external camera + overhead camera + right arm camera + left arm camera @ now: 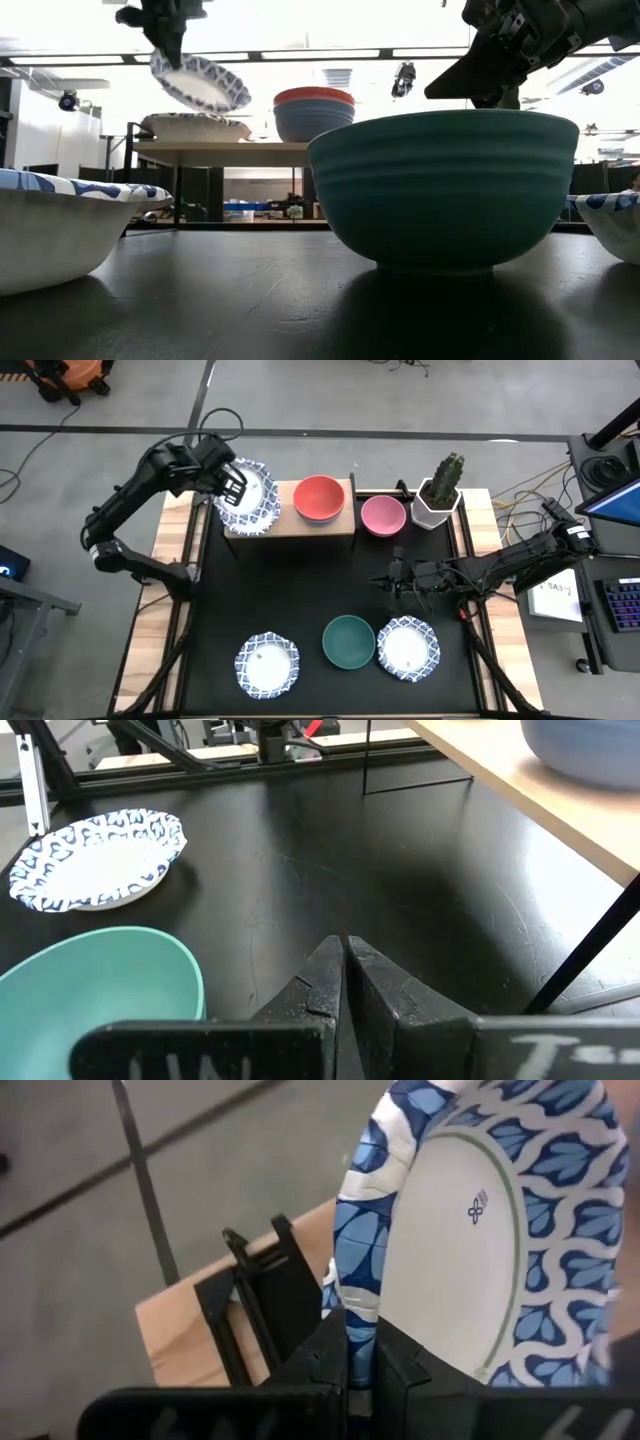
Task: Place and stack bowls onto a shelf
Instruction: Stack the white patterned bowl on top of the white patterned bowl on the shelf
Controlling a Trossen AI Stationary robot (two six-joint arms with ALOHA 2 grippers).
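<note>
My left gripper (233, 486) is over the left end of the light-wood shelf (300, 523), shut on a white bowl with a blue patterned rim (200, 83). A second patterned bowl (195, 127) rests on the shelf just below it. Beside it on the shelf, a red bowl (319, 497) sits inside a grey-blue bowl (312, 122). A pink bowl (383, 515) stands on the mat beside the shelf. A dark green bowl (349, 641) and two patterned bowls (267, 663) (407, 648) stand near the table's near edge. My right gripper (394, 579) hovers shut over the mat's middle. My left gripper pinches the patterned bowl's scalloped rim (352, 1315) between its two fingers, one inside the bowl and one outside. The bowl is lifted clear and tilted, just above the patterned bowl on the shelf.
A black mat (300, 595) covers the table. A white pot with a cactus (441, 492) stands at the far right, next to the pink bowl. The shelf's thin black legs (585, 950) stand near my right gripper. Bare mat lies between the shelf and the near bowls.
</note>
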